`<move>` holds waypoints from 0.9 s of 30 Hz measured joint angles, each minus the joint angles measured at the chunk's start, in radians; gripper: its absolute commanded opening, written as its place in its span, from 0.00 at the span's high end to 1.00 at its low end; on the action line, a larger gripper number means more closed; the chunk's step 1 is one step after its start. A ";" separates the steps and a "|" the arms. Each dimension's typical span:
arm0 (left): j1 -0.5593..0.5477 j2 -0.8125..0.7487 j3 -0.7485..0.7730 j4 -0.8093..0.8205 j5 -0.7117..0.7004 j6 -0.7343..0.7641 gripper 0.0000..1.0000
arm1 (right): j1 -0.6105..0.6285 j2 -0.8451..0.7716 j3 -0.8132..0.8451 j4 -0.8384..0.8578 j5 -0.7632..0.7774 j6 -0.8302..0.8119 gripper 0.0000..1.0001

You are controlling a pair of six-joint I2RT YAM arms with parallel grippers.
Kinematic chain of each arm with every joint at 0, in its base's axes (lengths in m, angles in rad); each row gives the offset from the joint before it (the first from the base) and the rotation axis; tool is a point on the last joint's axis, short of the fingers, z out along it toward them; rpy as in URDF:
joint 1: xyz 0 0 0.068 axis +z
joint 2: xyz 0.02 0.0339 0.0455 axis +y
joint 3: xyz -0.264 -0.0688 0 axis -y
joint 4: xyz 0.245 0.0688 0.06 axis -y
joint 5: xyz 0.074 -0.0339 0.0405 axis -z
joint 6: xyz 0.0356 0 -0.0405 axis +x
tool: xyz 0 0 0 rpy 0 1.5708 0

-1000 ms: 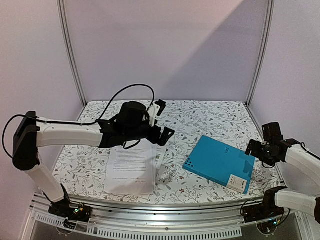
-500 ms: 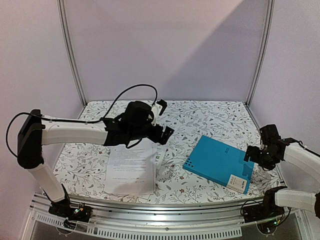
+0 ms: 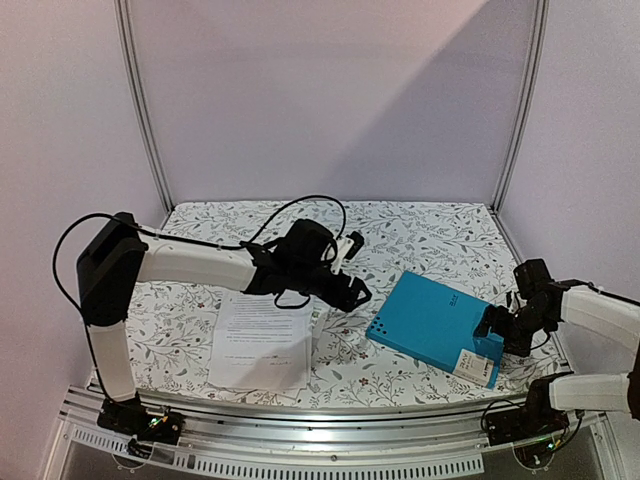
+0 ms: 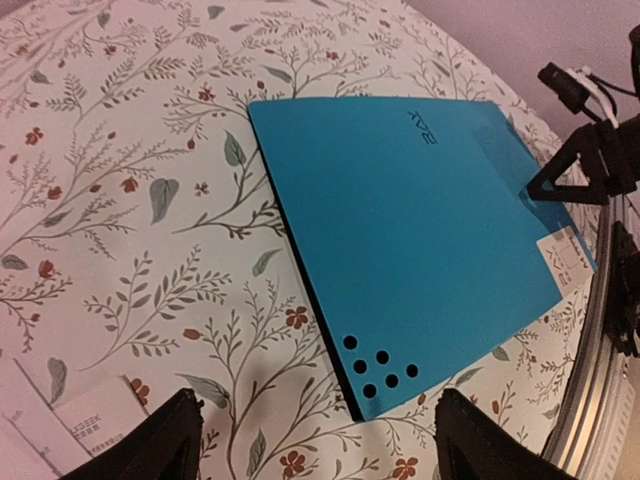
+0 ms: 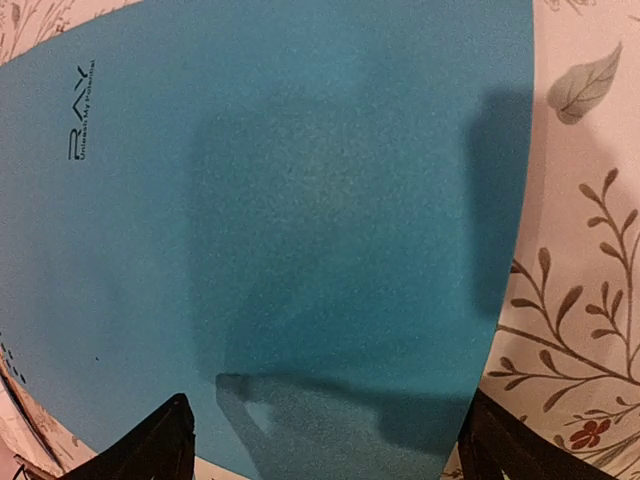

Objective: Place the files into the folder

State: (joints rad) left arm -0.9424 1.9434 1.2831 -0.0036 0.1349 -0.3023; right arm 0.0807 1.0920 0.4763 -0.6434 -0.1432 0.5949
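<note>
folder: the teal folder (image 3: 435, 328) lies flat and closed on the right side of the floral table (image 3: 420, 225), dotted corner (image 4: 378, 372) pointing left. White label (image 3: 475, 362) at its near edge.

files: the printed white sheets (image 3: 262, 340) sit in a loose stack at near left, well apart from the folder and not in it yet. We can't count them.

left gripper: the left gripper (image 4: 320, 445) hangs over bare cloth between sheets and folder. Jaws are spread wide with nothing in them, and its camera looks at the folder's dark left edge.

right gripper: the right gripper (image 5: 325, 445) is low over the folder's right side. Its fingers are also spread and empty, with their shadow on the cover. We can't tell if it's touching.

why, our guess: both arms are aimed at the folder and neither at the paper, so we reckon the cover gets opened first. One claw probably pins it while the other lifts an edge.

watch out: a flat cover leaves very little lip to catch, and the whole folder may slide on the cloth.
</note>
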 measured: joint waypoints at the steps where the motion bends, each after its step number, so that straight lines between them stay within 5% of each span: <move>1: 0.000 0.004 0.006 -0.014 0.015 0.001 0.19 | -0.002 0.000 -0.001 0.007 -0.018 0.004 0.13; 10: -0.013 0.010 0.027 -0.127 0.023 0.051 0.16 | 0.009 -0.032 -0.080 0.196 -0.233 0.062 0.19; 20: -0.013 -0.009 -0.003 -0.214 -0.082 0.063 0.14 | 0.321 0.190 -0.007 0.454 -0.328 0.174 0.19; 27: 0.034 -0.103 -0.098 -0.230 -0.167 -0.024 0.13 | 0.430 0.347 0.171 0.544 -0.349 0.194 0.16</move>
State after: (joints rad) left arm -0.9085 1.8408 1.1854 -0.2340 -0.0326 -0.3260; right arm 0.5106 1.4387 0.6476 -0.0998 -0.4923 0.7891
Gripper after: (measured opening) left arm 0.863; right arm 0.819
